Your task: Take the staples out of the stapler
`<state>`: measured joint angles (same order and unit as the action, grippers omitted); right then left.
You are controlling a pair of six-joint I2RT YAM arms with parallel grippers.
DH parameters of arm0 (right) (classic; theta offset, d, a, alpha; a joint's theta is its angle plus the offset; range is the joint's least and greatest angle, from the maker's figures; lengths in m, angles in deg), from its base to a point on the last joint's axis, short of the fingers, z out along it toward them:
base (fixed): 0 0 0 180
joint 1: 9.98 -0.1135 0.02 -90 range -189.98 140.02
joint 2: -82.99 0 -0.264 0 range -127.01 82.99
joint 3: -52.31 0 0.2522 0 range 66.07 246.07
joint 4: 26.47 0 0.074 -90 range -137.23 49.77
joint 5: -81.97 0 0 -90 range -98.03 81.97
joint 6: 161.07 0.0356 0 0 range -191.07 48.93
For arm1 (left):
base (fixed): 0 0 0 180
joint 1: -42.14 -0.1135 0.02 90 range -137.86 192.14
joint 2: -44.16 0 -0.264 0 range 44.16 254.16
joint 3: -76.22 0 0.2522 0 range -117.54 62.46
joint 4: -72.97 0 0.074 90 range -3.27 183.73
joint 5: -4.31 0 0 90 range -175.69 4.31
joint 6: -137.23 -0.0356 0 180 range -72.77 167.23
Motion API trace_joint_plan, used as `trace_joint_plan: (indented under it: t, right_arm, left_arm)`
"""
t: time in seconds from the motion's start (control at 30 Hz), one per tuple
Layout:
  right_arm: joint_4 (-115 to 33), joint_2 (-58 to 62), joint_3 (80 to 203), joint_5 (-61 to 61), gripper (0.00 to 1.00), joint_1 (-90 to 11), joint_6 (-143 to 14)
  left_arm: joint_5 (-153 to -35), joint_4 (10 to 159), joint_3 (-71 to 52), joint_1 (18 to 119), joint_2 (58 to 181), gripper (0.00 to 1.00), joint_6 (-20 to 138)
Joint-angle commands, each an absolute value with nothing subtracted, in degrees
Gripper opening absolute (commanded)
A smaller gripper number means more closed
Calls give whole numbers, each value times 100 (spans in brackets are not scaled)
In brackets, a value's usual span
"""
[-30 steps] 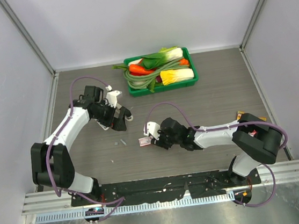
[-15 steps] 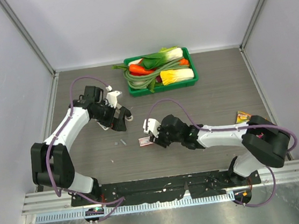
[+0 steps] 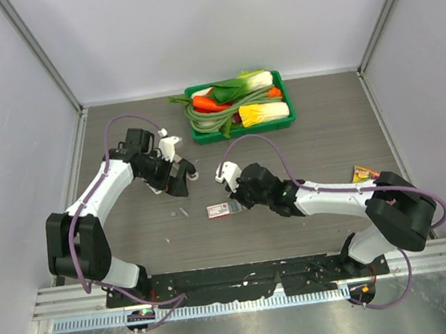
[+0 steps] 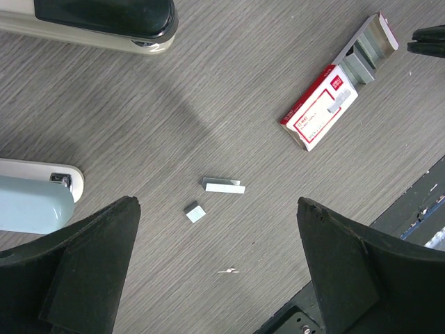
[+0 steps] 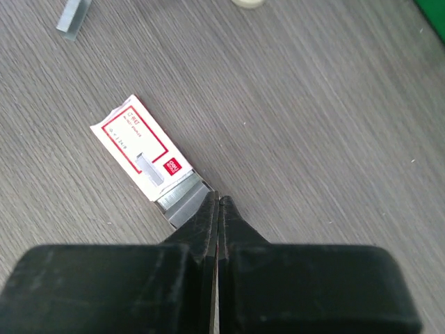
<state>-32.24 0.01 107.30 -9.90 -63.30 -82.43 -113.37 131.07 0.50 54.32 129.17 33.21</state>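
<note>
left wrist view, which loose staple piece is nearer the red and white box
The longer strip, lying up and right of the short squarish bit, is nearer the red-and-white box.

Wide overhead view and two wrist views, all facing down onto the surface (image 3: 325,147).
The top camera is looking down from above and behind the arm bases, taking it all in. The wrist cameras are hanging close over it, looking past the left fingers (image 4: 83,271) and right fingers (image 5: 198,233). All three are sharing the red-and-white box (image 3: 219,210); top and left wrist are also sharing the staples (image 4: 224,186).
</note>
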Motion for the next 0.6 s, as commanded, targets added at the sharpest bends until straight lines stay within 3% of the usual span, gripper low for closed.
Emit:
trace_joint_plan:
  t: [0.0, 0.57]
  right_arm:
    - [-3407, -130, 10984, -1111, 1, -6315, -7925]
    - [-3355, -613, 10940, -548, 1, -6315, -7705]
  left_arm:
    - [-11452, 13138, -3, 5392, 12800, 100, 3229]
    - [-11452, 13129, -21, 5383, 12871, 100, 3237]
